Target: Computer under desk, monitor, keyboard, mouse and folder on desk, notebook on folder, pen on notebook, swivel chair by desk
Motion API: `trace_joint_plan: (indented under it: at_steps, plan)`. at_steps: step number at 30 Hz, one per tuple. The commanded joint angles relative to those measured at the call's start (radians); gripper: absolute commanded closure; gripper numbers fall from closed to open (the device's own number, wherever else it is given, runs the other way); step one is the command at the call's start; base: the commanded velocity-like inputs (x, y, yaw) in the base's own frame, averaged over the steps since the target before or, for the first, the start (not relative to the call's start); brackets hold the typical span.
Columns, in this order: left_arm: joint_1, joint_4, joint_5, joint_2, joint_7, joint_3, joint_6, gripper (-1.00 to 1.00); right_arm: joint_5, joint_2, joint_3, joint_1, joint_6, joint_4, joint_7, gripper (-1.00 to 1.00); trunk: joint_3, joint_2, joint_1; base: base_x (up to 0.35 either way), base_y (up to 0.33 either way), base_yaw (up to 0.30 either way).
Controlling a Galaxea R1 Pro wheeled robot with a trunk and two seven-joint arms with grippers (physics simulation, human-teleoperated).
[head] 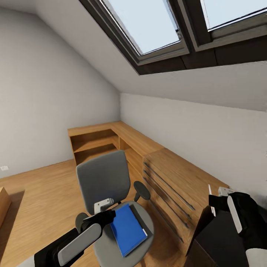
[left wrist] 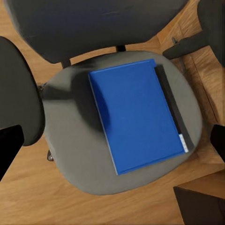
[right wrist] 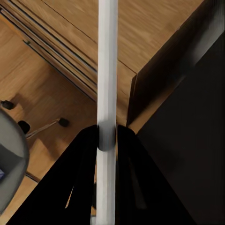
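The swivel chair [head: 105, 178] stands on the wooden floor, its grey seat [left wrist: 70, 140] facing me. On the seat lies the blue folder [head: 127, 228] [left wrist: 136, 115], flat, with a dark strip along one long edge. My left gripper [head: 107, 216] [left wrist: 113, 145] hangs open above the folder, one finger at each side and not touching it. My right gripper [head: 219, 203] [right wrist: 107, 140] is shut on the pen [head: 211, 198] [right wrist: 107, 70], a thin white stick held level over the corner of the black desk [head: 218, 237] [right wrist: 187, 140].
A light wooden drawer unit [head: 174, 178] runs along the right wall behind the chair and joins open wooden shelves [head: 96, 142] in the corner. Skylights [head: 148, 26] sit in the sloping ceiling. Bare wooden floor [head: 40, 193] spreads left of the chair.
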Motion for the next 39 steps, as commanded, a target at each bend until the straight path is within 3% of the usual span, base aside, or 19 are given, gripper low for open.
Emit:
trace_joint_plan:
  at_steps: [1,14,22,27,37,39]
  plan:
    - [-0.001,-0.002,0.001,0.001,0.005,-0.002,0.006,-1.00,-0.004,0.000,-0.001,-0.001,0.004,0.000,0.003,1.00,-0.002,-0.002,0.000,0.000,0.000,-0.090]
    - [-0.001,-0.002,0.001,0.000,0.005,-0.002,0.006,-1.00,-0.003,0.000,-0.001,-0.001,-0.007,0.016,0.002,1.00,-0.002,-0.002,0.000,0.000,0.000,-0.017]
    - [-0.001,-0.002,0.001,0.000,0.006,-0.002,0.006,-1.00,-0.002,0.000,0.001,-0.001,-0.020,0.049,0.003,1.00,-0.002,-0.002,0.000,0.000,0.000,-0.235]
    - [-0.001,-0.002,0.001,0.000,0.006,-0.002,0.006,-1.00,0.000,0.000,0.008,-0.001,-0.099,0.120,0.002,1.00,-0.002,-0.002,0.000,0.000,0.000,-0.261]
    - [-0.001,-0.002,0.001,-0.001,0.006,-0.002,0.006,-1.00,0.003,0.001,0.013,-0.001,-0.140,0.148,-0.001,1.00,-0.002,-0.002,0.000,0.000,0.000,-0.265]
    - [-0.001,-0.002,0.001,-0.001,0.006,-0.003,0.006,-1.00,0.006,0.009,0.020,-0.001,-0.163,0.169,-0.032,1.00,-0.002,-0.002,0.000,0.000,0.000,-0.266]
